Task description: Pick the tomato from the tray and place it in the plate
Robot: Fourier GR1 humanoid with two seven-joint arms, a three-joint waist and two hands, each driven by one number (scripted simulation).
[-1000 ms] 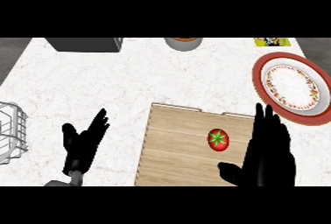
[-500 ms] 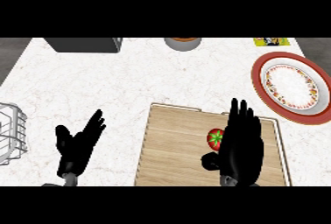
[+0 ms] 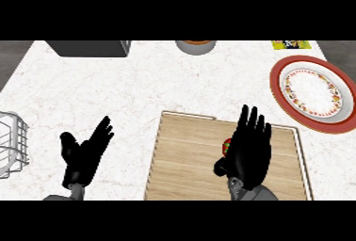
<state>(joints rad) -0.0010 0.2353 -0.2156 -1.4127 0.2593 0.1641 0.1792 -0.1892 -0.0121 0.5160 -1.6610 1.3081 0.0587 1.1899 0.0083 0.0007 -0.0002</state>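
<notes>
Tomato, one: red with a green top, on the single wooden tray (pale, rectangular, raised rim), mostly hidden beneath the right hand, whose fingers are straight and spread over it, gripping nothing. Plate, one: round, red rim, white patterned centre, just beside the tray's far right corner. Left hand, one: open and idle, fingers forward, above the white marbled counter.

bare counter lies open between tray and plate; wire rack crowds the left edge.
</notes>
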